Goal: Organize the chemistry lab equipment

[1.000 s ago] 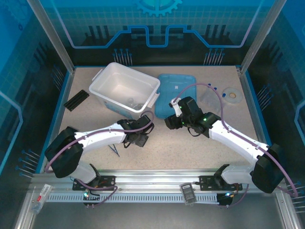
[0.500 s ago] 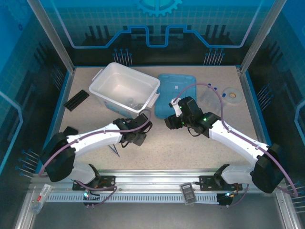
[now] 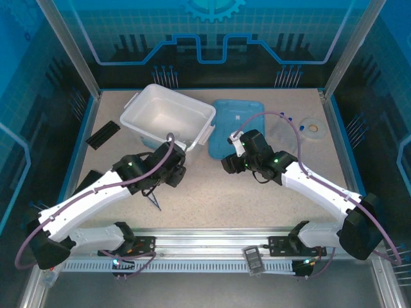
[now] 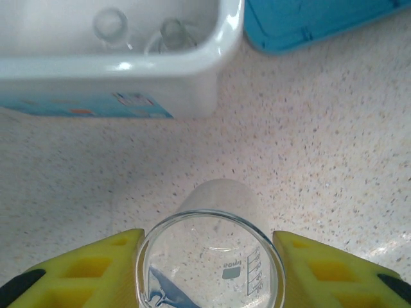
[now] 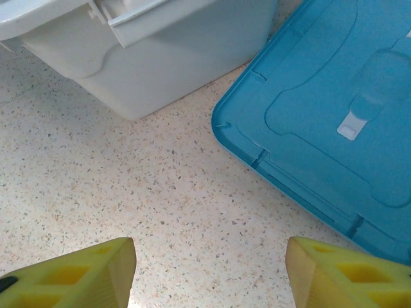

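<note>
My left gripper (image 4: 209,251) is shut on a small clear glass beaker (image 4: 218,204) with printed graduation marks; its rim fills the gap between the yellow pads (image 4: 106,260). In the top view the left gripper (image 3: 171,171) sits just in front of the white bin (image 3: 141,102). Two more glass pieces (image 4: 110,23) lie inside that bin. Thin blue tweezers (image 3: 154,202) lie on the table near the left arm. My right gripper (image 5: 209,256) is open over bare speckled table, and in the top view it (image 3: 230,164) hangs beside the blue lid (image 3: 234,125). Blue-capped tubes (image 3: 289,119) lie at the back right.
A white tape ring (image 3: 313,127) lies at the far right and a black ridged strip (image 3: 103,133) at the far left. The bin's near wall (image 4: 128,83) and the blue lid's edge (image 5: 282,160) stand close ahead of the grippers.
My left gripper closed on the beaker and moved left and back toward the white bin, and the left arm stretched out. The right arm stayed still.
</note>
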Motion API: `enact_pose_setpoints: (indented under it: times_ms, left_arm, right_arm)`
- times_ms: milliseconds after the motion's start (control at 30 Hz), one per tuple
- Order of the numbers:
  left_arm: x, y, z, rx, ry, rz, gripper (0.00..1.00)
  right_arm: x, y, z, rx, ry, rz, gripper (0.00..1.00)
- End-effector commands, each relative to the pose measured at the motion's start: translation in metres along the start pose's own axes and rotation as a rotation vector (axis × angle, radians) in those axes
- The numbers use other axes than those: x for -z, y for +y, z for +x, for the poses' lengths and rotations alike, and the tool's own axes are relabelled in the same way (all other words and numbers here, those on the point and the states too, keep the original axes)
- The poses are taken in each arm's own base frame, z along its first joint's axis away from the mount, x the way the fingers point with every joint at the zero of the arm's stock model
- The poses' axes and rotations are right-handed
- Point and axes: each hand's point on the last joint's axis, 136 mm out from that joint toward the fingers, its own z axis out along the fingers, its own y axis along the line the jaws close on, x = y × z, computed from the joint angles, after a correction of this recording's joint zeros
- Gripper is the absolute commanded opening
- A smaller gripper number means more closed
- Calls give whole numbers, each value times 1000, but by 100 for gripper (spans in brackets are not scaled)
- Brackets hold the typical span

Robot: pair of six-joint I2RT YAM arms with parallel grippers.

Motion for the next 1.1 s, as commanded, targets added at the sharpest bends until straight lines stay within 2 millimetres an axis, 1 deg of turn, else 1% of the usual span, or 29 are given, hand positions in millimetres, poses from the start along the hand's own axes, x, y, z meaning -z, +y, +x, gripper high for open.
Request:
enact_pose_setpoints:
  times_ms: [0, 100, 267, 367, 433, 533, 667, 733, 900, 1067]
  left_arm:
    - [16, 19, -13, -31, -20, -68, 38]
    - [23, 31, -34, -18, -56, -95, 38]
    - [32, 56, -77, 85, -148, -83, 38]
    - [29, 70, -101, 106, -171, -111, 38]
    - [21, 76, -116, 118, -173, -118, 38]
    - [8, 82, -133, 134, -173, -120, 38]
    - [-15, 94, -148, 171, -154, -111, 38]
    - [-26, 103, -154, 186, -139, -122, 38]
    - [-67, 123, -159, 207, -74, -156, 38]
    - [-108, 139, -154, 258, -11, -149, 38]
  right_arm:
    - [1, 1, -11, -20, -31, -19, 64]
    - [3, 2, -12, -18, -39, -22, 64]
    - [5, 3, -13, -15, -45, -28, 64]
    - [6, 3, -13, -16, -50, -30, 64]
    - [8, 2, -14, -14, -56, -28, 65]
    - [11, 2, -13, -19, -62, -30, 65]
    - [13, 1, -9, -22, -63, -29, 65]
    - [13, 0, -8, -24, -63, -27, 65]
    - [13, 0, -8, -24, -61, -29, 65]
    - [14, -1, -7, -27, -63, -26, 65]
